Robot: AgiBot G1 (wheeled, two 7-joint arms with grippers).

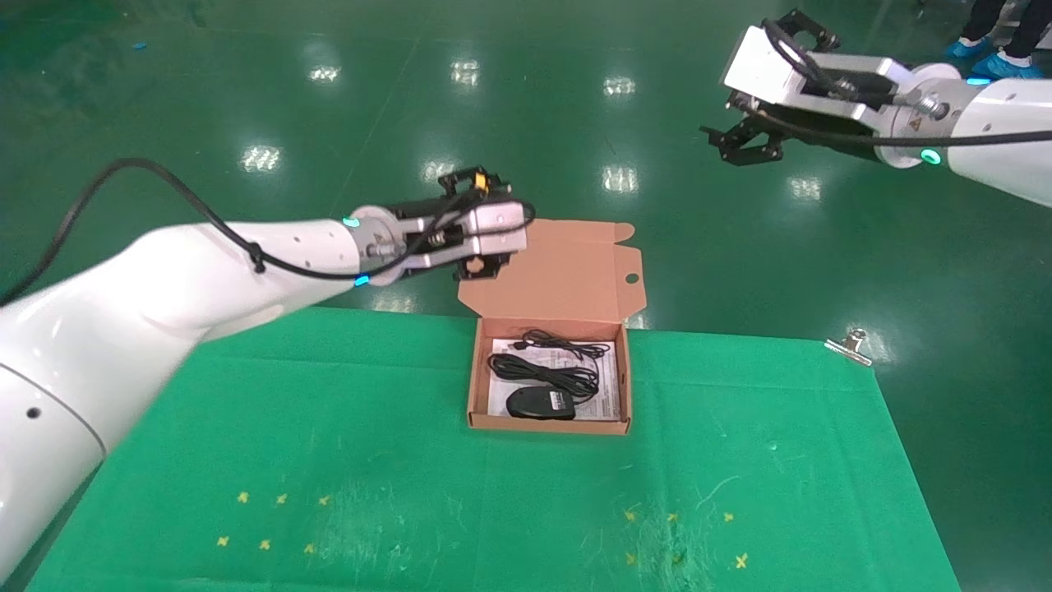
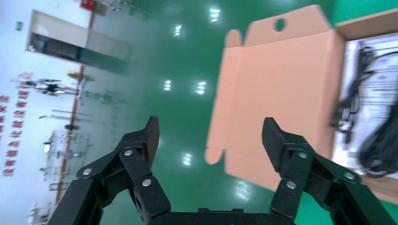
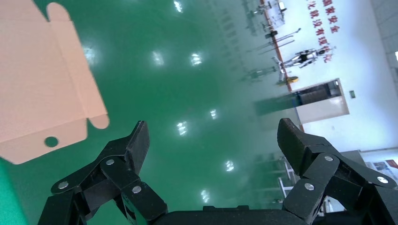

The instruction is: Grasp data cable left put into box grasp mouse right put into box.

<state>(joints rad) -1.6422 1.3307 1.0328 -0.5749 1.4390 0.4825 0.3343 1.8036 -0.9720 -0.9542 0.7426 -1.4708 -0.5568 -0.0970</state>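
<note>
The brown cardboard box (image 1: 472, 386) stands open at the far middle of the green table, its tabbed lid (image 1: 567, 271) tilted back. Inside lie the black mouse (image 1: 540, 403) at the near end and the coiled black data cable (image 1: 559, 362) behind it, on a white printed sheet. My left gripper (image 1: 481, 267) is open and empty, raised just left of the lid; the lid (image 2: 277, 93) and the cable (image 2: 375, 136) show in its wrist view. My right gripper (image 1: 744, 146) is open and empty, high at the far right, away from the box; its wrist view shows the lid (image 3: 33, 84).
A metal binder clip (image 1: 851, 345) clamps the green cloth at the table's far right corner. Small yellow cross marks (image 1: 271, 518) lie on the cloth near the front. The glossy green floor lies beyond the table.
</note>
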